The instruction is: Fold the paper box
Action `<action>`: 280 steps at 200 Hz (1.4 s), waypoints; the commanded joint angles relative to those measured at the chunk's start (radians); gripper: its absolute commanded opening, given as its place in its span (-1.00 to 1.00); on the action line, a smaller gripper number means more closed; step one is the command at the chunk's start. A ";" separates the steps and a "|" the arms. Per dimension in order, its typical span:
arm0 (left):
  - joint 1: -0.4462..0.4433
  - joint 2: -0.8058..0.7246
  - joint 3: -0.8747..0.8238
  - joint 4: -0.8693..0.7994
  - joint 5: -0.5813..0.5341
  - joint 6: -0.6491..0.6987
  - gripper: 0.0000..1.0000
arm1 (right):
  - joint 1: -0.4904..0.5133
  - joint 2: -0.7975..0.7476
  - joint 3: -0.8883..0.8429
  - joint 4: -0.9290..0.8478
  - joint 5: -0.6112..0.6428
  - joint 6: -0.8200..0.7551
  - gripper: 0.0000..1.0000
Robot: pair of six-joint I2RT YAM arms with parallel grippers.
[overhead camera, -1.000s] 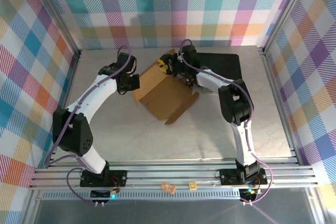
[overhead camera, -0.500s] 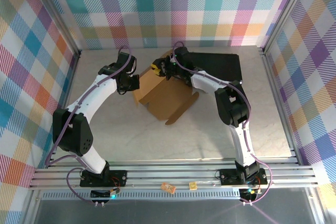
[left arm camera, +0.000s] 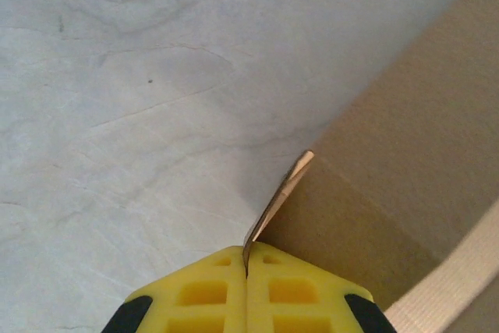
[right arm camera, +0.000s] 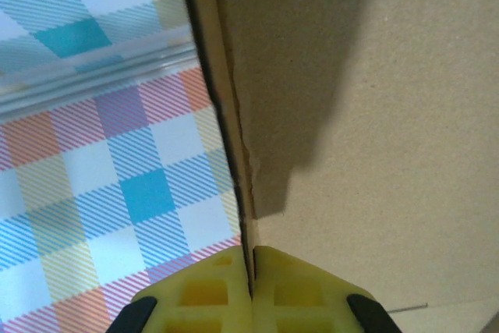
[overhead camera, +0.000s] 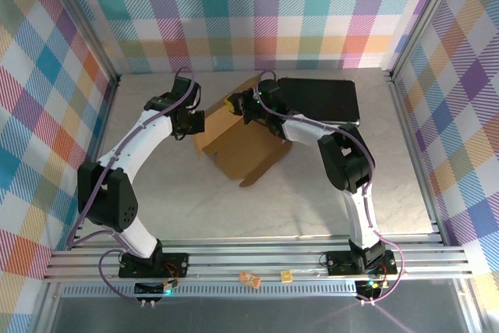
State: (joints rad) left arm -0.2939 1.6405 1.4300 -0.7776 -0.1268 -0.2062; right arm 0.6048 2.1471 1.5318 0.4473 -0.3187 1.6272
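Note:
The paper box [overhead camera: 243, 144] is a brown cardboard sheet, partly raised, in the middle of the table. My left gripper [overhead camera: 198, 123] is at its left corner. In the left wrist view the yellow fingers [left arm camera: 195, 294] are shut on a thin flap edge of the paper box [left arm camera: 405, 154]. My right gripper [overhead camera: 235, 104] is at the box's far edge. In the right wrist view it [right arm camera: 251, 269] is shut on an upright cardboard edge [right arm camera: 234, 154], and the broad brown panel [right arm camera: 390, 154] lies to the right.
A black rectangular case [overhead camera: 318, 99] lies flat at the back right, just behind the right arm. Two small tan pieces [overhead camera: 250, 278] sit on the front rail. Plaid walls and aluminium posts [overhead camera: 405, 107] close in the table [overhead camera: 234, 208].
My right gripper has slid left along the box's far edge and closed on it. The box has shifted slightly left, and my right arm has uncovered more of the black case. The left gripper has kept its grip.

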 commanded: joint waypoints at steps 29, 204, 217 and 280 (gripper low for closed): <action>0.064 -0.066 0.029 -0.044 -0.040 0.067 -1.00 | 0.119 -0.103 -0.142 0.146 0.284 0.132 -1.00; 0.138 -0.210 -0.051 0.141 0.316 -0.073 0.16 | 0.114 -0.451 -0.500 0.111 0.519 -0.023 -1.00; 0.140 -0.225 -0.043 0.116 0.231 -0.085 0.16 | 0.141 -0.451 -0.441 0.010 0.548 -0.007 -1.00; 0.144 -0.315 0.019 0.017 -0.073 -0.127 0.24 | 0.231 -0.526 -0.358 -0.445 0.725 0.112 -1.00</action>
State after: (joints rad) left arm -0.1596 1.3640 1.4105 -0.7231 -0.0933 -0.3111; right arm 0.8276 1.6855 1.1824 0.2283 0.3027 1.6859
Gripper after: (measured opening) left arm 0.616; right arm 0.045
